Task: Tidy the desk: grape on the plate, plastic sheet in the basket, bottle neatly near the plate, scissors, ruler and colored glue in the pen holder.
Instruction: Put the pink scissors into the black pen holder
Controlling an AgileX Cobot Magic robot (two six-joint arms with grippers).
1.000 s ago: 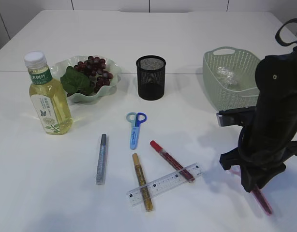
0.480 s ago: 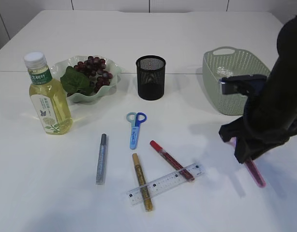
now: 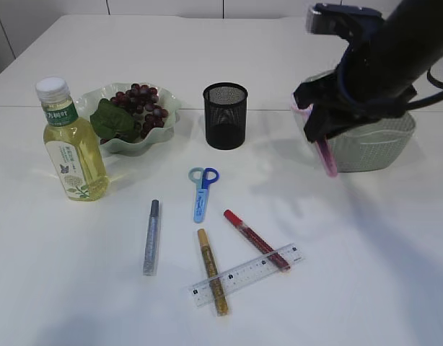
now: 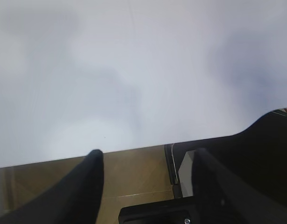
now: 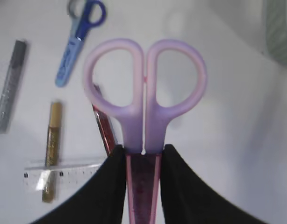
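Observation:
My right gripper [image 3: 319, 128] hangs in the air right of the black mesh pen holder [image 3: 225, 115], shut on pink scissors [image 3: 327, 160] whose lilac handles [image 5: 144, 93] stick out past the gripper [image 5: 143, 151]. Blue scissors [image 3: 202, 191], a clear ruler [image 3: 244, 275] and silver [image 3: 151, 236], gold [image 3: 211, 270] and red [image 3: 254, 238] glue sticks lie on the table. The grapes [image 3: 143, 104] rest on the plate [image 3: 106, 144], with the bottle [image 3: 70, 140] upright at its left. The plastic sheet is hidden. My left gripper [image 4: 146, 158] is open and holds nothing.
The green basket [image 3: 373, 144] stands at the back right, partly behind my right arm. In the left wrist view the table edge [image 4: 134, 149] and brown floor [image 4: 134, 182] lie below the fingers.
My right arm has lifted the pink scissors off the table's front right and carried them up and leftward, in front of the basket. Everything else has stayed put.

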